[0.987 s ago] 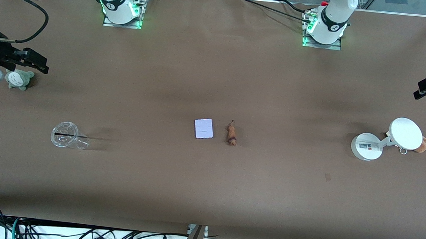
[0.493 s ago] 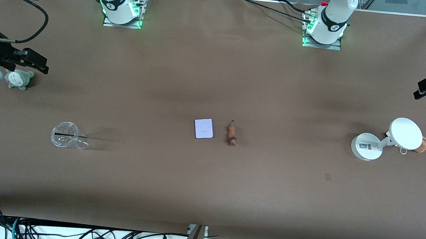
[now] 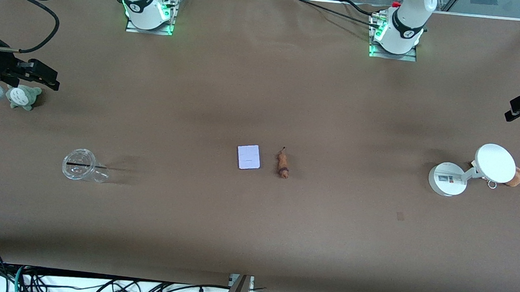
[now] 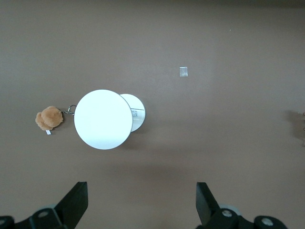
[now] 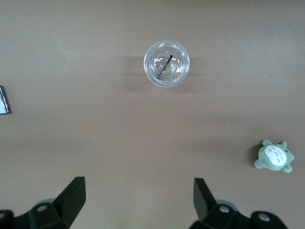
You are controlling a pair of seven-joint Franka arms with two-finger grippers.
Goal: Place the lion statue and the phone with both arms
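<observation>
Nothing has moved: small orange-brown lion statue [image 3: 282, 164] and flat lavender-white phone [image 3: 248, 157] lie side by side mid-table. Both my grippers, left gripper [image 4: 142, 202] and right gripper [image 5: 137, 199], wait high, fingers apart, for reaching in.

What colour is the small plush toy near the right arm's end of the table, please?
The plush toy is grey-green with a white belly; the right wrist view shows it best.

phone [image 3: 248, 157] and lion [image 3: 282, 164] side by side mid-counter with a narrow gap between, bare counter [image 3: 264, 95] all round them, stand [image 3: 447, 178] and cup [image 3: 79, 164] well apart at the ends
</observation>
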